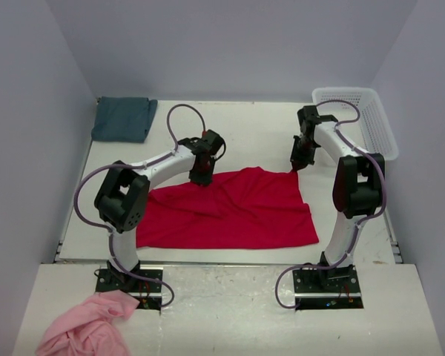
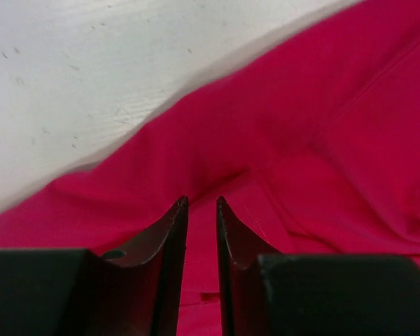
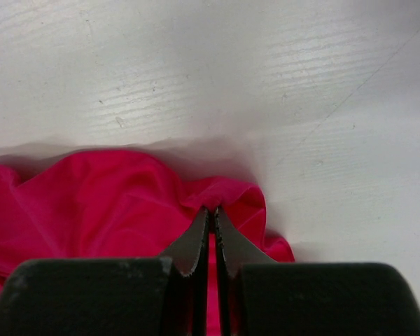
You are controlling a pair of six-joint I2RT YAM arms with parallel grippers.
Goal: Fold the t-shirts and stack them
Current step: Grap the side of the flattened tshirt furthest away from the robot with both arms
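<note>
Both arms reach forward, wrists bent down; left gripper (image 2: pixel 201 201) stands slightly parted, right gripper (image 3: pixel 211 208) pinches the red t-shirt (image 3: pixel 112 203).

Bright even light, soft close-up blur

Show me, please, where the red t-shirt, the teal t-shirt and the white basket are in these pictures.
red t-shirt (image 1: pixel 230 211), top external view, middle of the spread cloth.
teal t-shirt (image 1: pixel 122 119), top external view, centre of the cloth.
white basket (image 1: pixel 380 124), top external view, its right-hand wall.
</note>
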